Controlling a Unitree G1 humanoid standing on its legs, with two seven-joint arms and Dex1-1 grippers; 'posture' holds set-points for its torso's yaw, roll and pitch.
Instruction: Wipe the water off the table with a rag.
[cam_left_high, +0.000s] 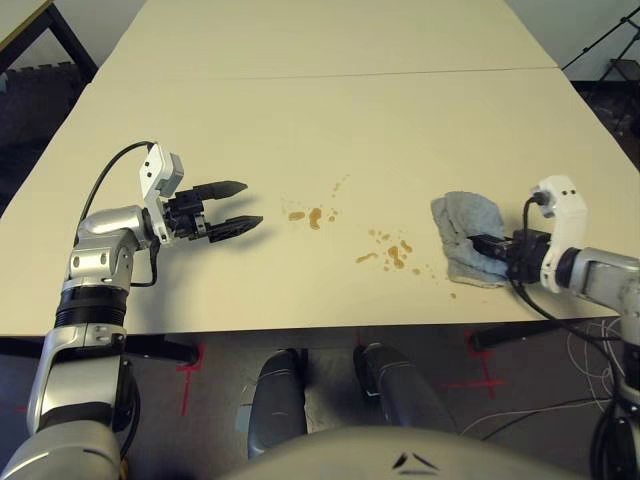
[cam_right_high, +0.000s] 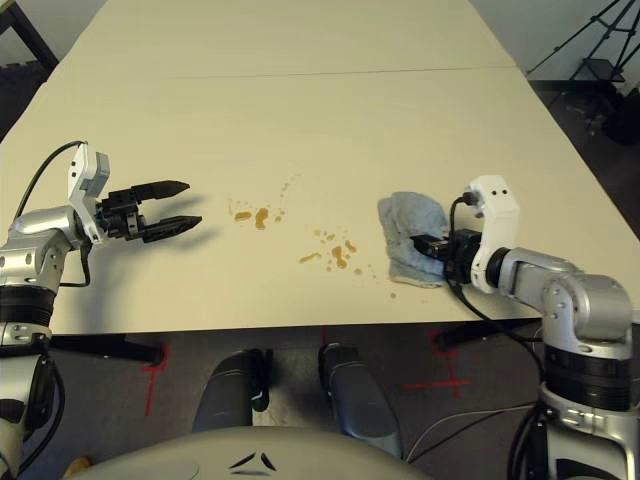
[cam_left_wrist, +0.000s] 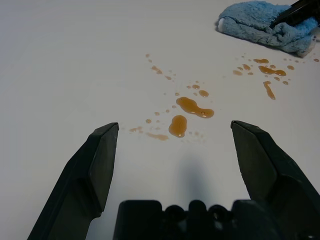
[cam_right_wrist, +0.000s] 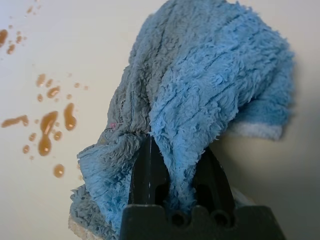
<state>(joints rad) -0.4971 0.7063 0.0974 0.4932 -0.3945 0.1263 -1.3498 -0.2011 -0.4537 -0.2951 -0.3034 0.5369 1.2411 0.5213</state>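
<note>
My right gripper (cam_right_wrist: 172, 165) is at the near right of the large pale cream matte desk (cam_left_high: 330, 110), its fingers clamped on a fold of the crumpled blue terry-cloth rag (cam_right_wrist: 200, 95). The rag rests on the desk surface, bunched up, with most of its bulk lying beyond the fingertips.

The water to be removed is a scatter of small amber-brown drops and smears (cam_left_high: 395, 255), in two groups:

- Near group — just beside the rag, on its left.
- Far group (cam_left_wrist: 190, 107) — further to the left, between the rag and my left gripper (cam_left_high: 238, 207).

My left gripper hovers over the left part of the desk with its fingers spread wide apart and holding nothing. It points toward the far group and is well clear of the rag.

Step in hand, as I judge it: drag the rag leftward across the spill. Recommended procedure:

1. Keep the clamp firm, so the fold does not slip out under drag.
2. Press the rag flat to the surface, so cloth and not fingertip meets the liquid.
3. Sweep through the near group first, then continue on to the far group.
4. Move slowly. A bunched rag may push drops ahead instead of soaking them up.
5. Overlap the passes — the small outlying specks are easily missed.

The left arm should stay out of the sweep path.
</note>
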